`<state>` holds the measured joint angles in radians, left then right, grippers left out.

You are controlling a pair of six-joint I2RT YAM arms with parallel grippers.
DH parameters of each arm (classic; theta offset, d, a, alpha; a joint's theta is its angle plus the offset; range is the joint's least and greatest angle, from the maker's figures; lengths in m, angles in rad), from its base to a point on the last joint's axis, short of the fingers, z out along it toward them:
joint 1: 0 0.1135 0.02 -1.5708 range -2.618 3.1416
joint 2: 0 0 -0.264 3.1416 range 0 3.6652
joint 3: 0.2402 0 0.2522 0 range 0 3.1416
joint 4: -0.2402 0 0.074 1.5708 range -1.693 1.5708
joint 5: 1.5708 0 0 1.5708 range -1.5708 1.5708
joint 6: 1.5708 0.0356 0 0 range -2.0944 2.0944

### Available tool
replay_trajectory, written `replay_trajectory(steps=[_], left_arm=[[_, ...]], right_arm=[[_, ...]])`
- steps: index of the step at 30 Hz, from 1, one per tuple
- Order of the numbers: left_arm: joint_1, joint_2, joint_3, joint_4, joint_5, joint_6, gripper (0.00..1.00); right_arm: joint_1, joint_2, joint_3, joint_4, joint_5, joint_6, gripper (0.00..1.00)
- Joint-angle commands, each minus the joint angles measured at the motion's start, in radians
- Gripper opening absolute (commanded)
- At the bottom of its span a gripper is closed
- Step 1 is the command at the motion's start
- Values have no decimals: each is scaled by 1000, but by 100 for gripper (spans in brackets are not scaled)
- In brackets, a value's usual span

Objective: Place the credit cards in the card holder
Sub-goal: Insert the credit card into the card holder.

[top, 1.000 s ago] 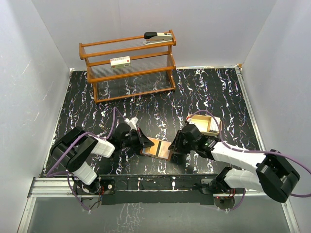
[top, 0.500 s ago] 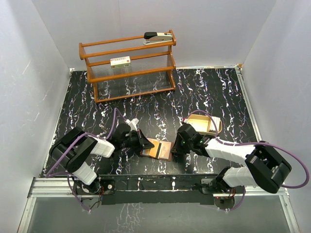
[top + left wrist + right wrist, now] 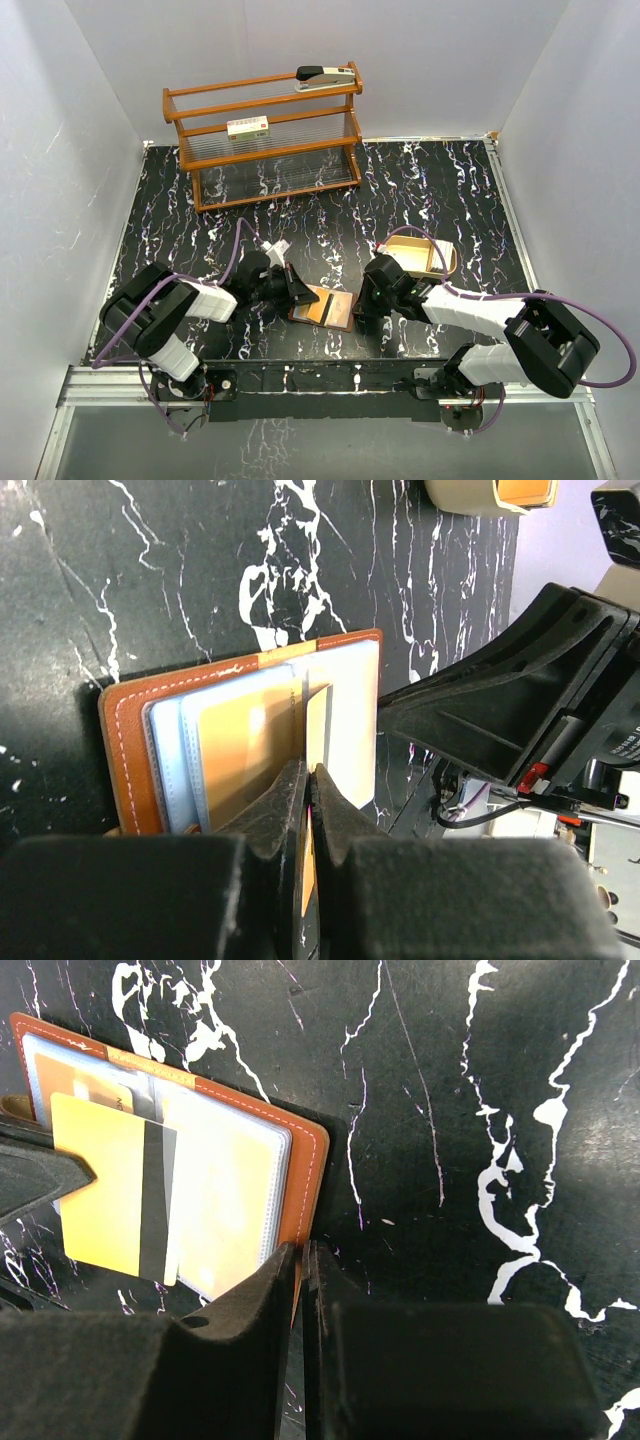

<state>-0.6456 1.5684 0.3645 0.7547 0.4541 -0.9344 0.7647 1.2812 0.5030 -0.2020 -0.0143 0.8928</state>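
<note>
Near the front edge of the black marbled table (image 3: 430, 190), between the two arms, the brown card holder (image 3: 322, 306) is lying spread open. Against a second ago, the right gripper (image 3: 298, 1256) is sitting closer in at the right flap, and its jaws are drawing nearly together. They appear to be pinching the leather edge, though only a sliver of it is showing between them. Judgement: the wallet is now being pinned down, ready for insertion. Left gripper (image 3: 308, 776) is clamped fully on a yellow credit card (image 3: 100, 1195) with a black stripe, holding it over the clear sleeves and overlapping them. It is not yet sitting in a pocket. Pale blue layers are showing underneath; I cannot tell sleeves from cards.
</note>
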Motion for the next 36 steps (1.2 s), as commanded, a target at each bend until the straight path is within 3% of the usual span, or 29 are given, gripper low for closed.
replay_trajectory(steps=[1,14,20,31,36], left_arm=[[-6,37,-11,107,2,21,0],[-6,71,-12,144,-17,102,0],[-5,47,67,-26,22,248,0],[-5,-4,120,-198,32,354,0],[-6,-13,126,-215,14,323,0]], right_arm=[[3,2,12,18,23,-5,8],[4,18,5,50,3,4,8],[3,12,-5,54,-1,3,8],[3,9,-9,62,-9,5,8],[6,-15,7,65,-50,37,10]])
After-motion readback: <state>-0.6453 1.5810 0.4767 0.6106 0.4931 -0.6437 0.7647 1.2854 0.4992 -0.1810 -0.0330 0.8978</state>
